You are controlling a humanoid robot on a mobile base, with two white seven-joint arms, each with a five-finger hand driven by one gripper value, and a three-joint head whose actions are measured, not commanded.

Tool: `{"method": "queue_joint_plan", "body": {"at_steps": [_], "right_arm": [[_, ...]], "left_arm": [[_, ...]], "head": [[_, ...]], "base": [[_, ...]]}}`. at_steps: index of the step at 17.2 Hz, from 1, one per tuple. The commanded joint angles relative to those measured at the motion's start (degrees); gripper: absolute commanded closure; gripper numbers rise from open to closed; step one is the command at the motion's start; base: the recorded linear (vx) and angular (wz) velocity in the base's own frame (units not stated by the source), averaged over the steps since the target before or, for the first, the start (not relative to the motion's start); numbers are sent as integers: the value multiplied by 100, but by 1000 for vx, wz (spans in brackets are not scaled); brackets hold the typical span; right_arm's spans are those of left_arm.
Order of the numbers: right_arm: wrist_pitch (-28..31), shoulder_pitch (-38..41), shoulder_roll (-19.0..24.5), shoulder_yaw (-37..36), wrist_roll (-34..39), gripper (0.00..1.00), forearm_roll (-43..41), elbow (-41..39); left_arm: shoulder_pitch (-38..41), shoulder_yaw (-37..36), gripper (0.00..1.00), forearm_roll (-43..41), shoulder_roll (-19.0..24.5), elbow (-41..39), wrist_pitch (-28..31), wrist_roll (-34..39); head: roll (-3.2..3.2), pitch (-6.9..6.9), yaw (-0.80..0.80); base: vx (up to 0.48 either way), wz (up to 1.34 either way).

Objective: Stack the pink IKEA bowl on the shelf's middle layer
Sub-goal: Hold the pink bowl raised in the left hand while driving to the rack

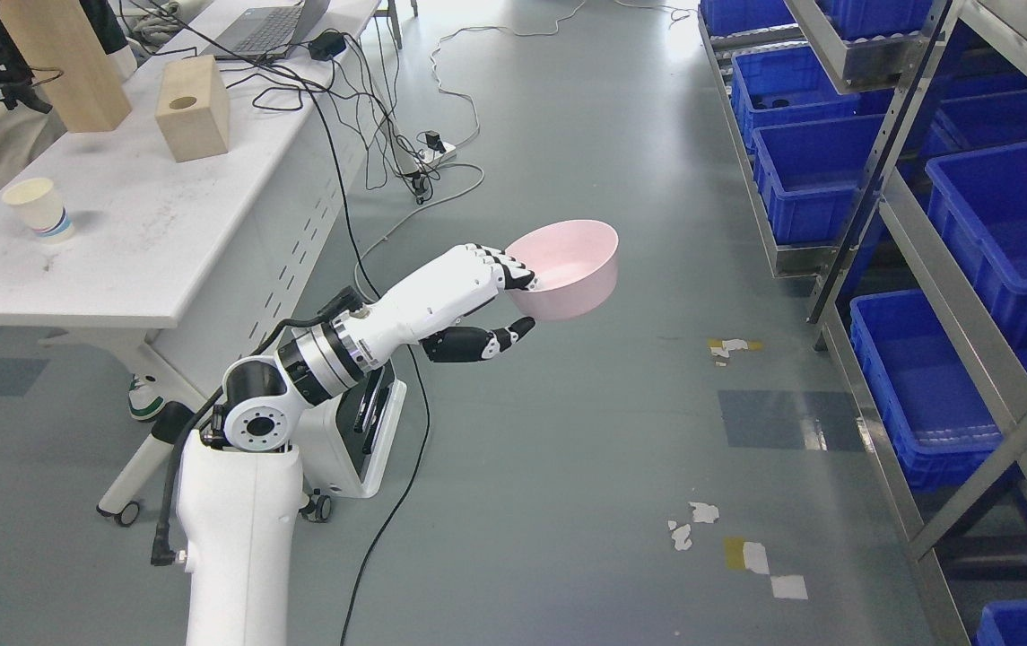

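Note:
My left hand (513, 301) holds the pink bowl (571, 269) in mid-air over the grey floor, between the white table and the shelf. Its fingers (504, 265) hook over the bowl's near rim and the thumb (500, 341) presses up under the base. The bowl sits upright, tilted slightly, and is empty. The metal shelf (917, 242) with its layers of blue bins stands to the right, well apart from the bowl. My right arm does not show.
The white table (136, 233) on the left carries a paper cup (39, 209), two wooden blocks (194, 108) and a laptop. Cables trail over the floor behind. Blue bins (1006, 224) fill the shelf. A person stands at the top left corner.

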Motion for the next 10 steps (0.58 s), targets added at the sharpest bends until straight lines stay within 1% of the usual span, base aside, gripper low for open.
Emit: {"method": "queue_joint_plan", "body": {"at_steps": [1,10], "right_arm": [[3,87,-100,0,4,0,-1,-100],[3,87,-100,0,4,0,-1,-100]], "left_arm": [[26,-42,90,-1,100,55,-2,2],[26,-210,90,-1,100,47,-2,2]], "head": [[0,0,0],[0,0,0]], "base": [[326,-60],[304,2]]}}
